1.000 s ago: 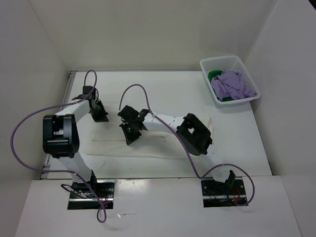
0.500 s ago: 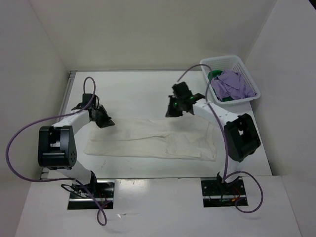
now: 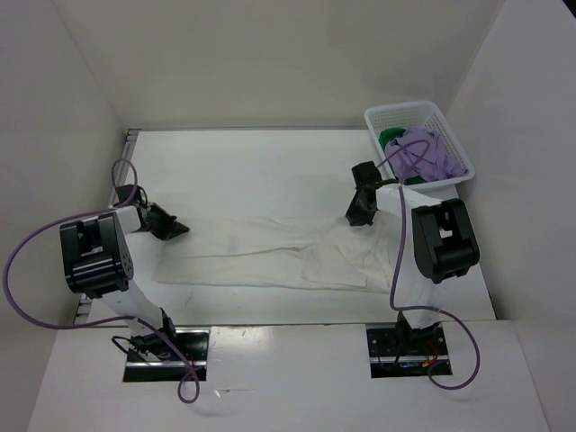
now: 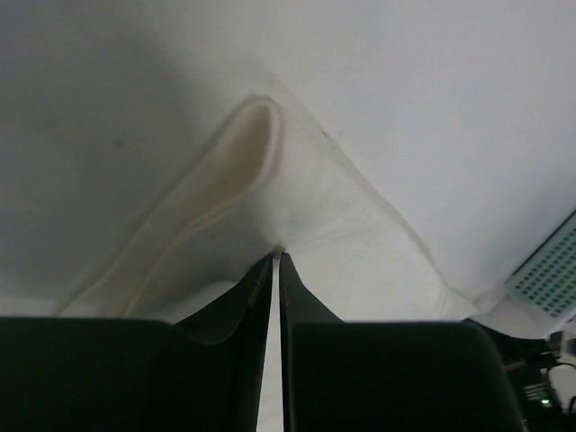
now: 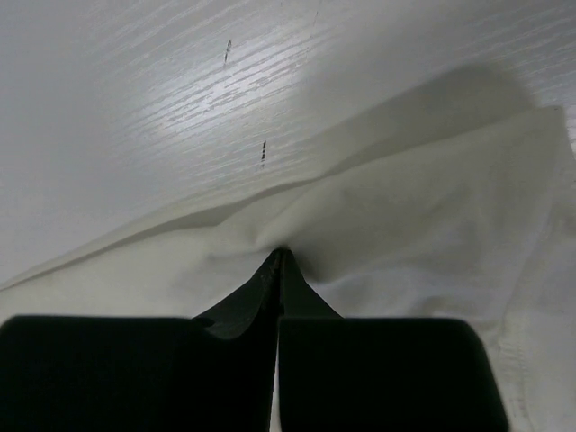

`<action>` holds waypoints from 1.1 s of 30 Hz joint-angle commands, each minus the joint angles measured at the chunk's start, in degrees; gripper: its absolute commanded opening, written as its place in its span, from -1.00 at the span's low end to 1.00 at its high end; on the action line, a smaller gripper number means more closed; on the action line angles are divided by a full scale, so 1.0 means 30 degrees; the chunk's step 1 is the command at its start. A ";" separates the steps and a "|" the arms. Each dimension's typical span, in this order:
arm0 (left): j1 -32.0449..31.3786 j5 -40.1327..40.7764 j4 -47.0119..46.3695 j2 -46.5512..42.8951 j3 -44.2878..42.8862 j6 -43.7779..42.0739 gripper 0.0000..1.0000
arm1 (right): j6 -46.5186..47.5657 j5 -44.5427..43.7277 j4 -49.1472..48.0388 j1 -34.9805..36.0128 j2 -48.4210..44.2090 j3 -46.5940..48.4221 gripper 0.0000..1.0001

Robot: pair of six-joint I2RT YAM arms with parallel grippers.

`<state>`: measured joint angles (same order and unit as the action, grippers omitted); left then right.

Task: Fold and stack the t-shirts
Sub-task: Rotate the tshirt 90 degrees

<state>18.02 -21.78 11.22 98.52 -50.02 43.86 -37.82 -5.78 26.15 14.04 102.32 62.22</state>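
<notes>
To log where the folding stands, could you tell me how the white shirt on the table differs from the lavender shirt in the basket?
The white shirt lies stretched out long on the table; the lavender shirt sits crumpled in the basket. The white shirt has the left gripper and right gripper near its two ends, both still empty; the lavender shirt is untouched. Both are plain cloth, not yet stacked.
</notes>
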 commanded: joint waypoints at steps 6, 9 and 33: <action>0.2372 -0.1612 -0.0659 -0.0930 0.0208 0.1286 -0.72 | -0.0634 -0.0714 0.0714 -0.0112 -0.1579 0.0645 -1.00; 0.1386 -0.3082 -0.0378 -0.2655 -0.1041 0.1905 -0.64 | -0.0459 -0.0124 0.1563 0.0938 -0.2667 0.1263 -0.89; -0.7882 -0.0795 0.1591 -0.6587 -0.2956 -0.2050 -0.74 | -0.0900 0.3802 0.3044 0.3314 1.1167 1.6259 -1.00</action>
<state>-5.56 -22.85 15.44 82.04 -58.46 39.20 -43.40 7.29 35.75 22.24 121.12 87.24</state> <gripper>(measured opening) 0.131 0.003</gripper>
